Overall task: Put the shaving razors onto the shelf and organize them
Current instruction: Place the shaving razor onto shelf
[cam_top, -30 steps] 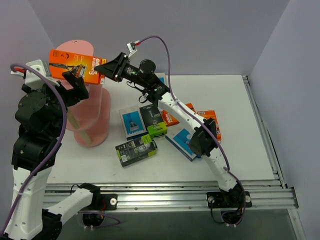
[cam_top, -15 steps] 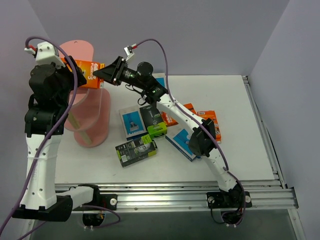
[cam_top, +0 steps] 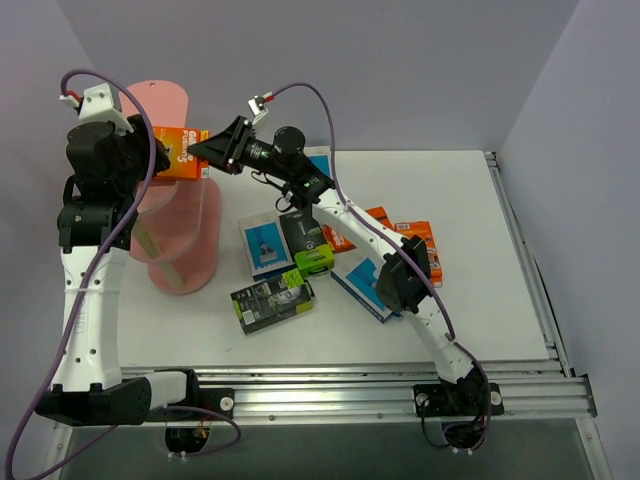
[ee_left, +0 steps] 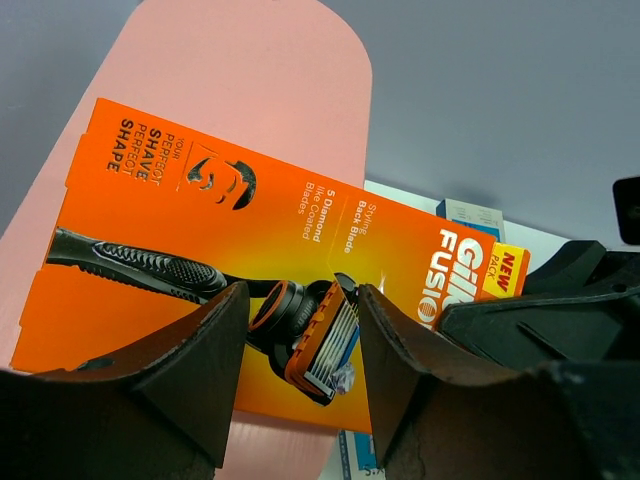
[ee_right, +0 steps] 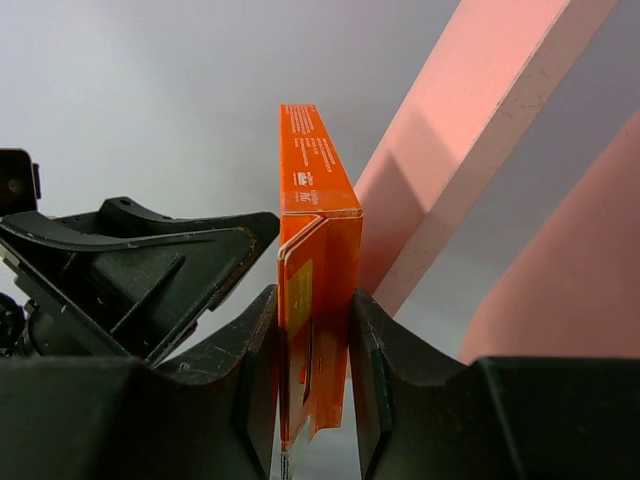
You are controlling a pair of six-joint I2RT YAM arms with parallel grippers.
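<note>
1. L side: the left gripper [ee_left: 298, 300] sits at 10 o'clock of the table, facing the printed side of the flat orange cardboard razor pack [ee_left: 230, 240]. Its black fingers [ee_left: 190, 370] stand about half apart w/ a clear gap. Nothing lies between them, and the pack spans well past both. Contact w/ the pack face: cannot tell. Probable purpose: steady the pack for placement.

2. The tall pink shelf of stacked oval boards [cam_top: 165, 100] stands at 10 o'clock, just behind the pack. The pack is off the table, long side approx. level, beside the upper boards. Whether an edge rests on a board: cannot tell.

3. The right gripper [ee_right: 313, 310] reaches in from the pack's 3 o'clock. It is clamped on the pack's thin end, one finger per face. Judged reason: an end grip leaves the rest of the pack free to slide onto a board.

4. Centre to 3 o'clock: the blue-and-grey pack [cam_top: 262, 243], black-and-lime pack [cam_top: 272, 300] and spare orange packs [cam_top: 420, 248] lie flat, some overlapping, not yet shelved.

5. Surface: white matt table [cam_top: 500, 200] w/ a metal rail [cam_top: 350, 385] at 6 o'clock. Room: plain pale lilac walls [cam_top: 400, 60] on three sides.
</note>
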